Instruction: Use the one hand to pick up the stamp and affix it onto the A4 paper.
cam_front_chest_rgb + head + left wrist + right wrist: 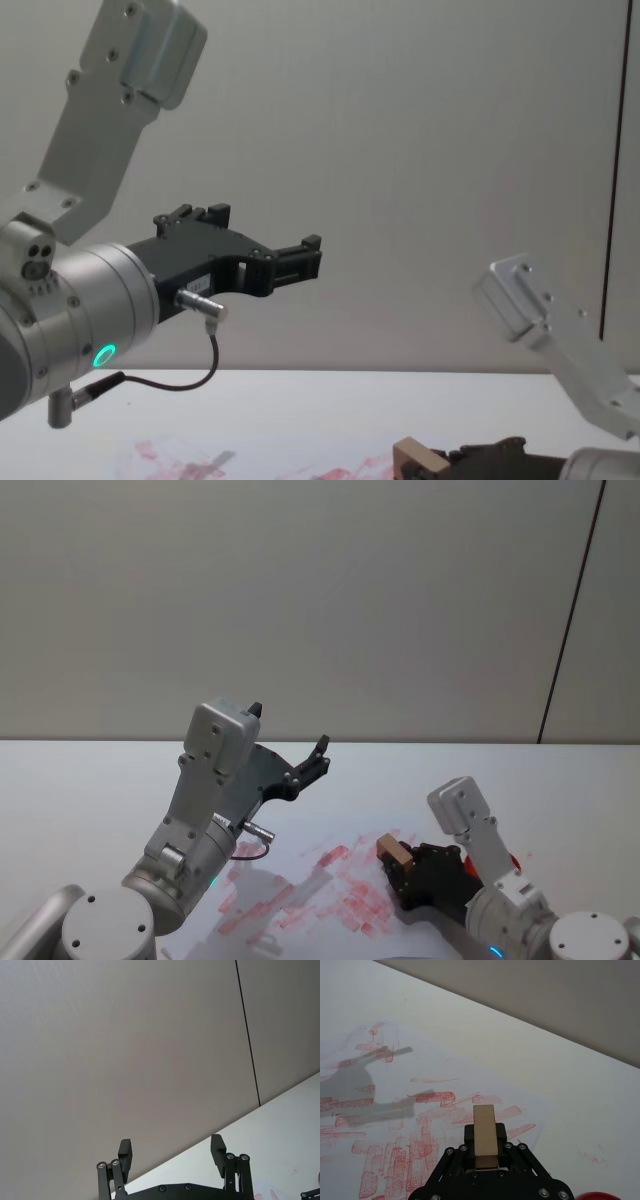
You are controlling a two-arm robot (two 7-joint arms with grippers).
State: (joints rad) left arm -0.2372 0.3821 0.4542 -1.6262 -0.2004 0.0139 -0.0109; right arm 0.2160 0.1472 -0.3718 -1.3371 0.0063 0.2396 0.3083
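Now press flat, straight down — right gripper [485, 1143] clamps stamp [484, 1132] over paper [445, 1095]; left gripper [170, 1147] idles aloft, jaws apart.

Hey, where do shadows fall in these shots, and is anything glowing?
Right wrist view: a dark arm-shaped shadow crosses the A4 paper, clear of the stamp in the right gripper. Head view: a fainter grey shadow on the paper under the left gripper. Chest view: a green ring glows on the left wrist.

Head downward, chest level (sharing stamp [396, 853]).
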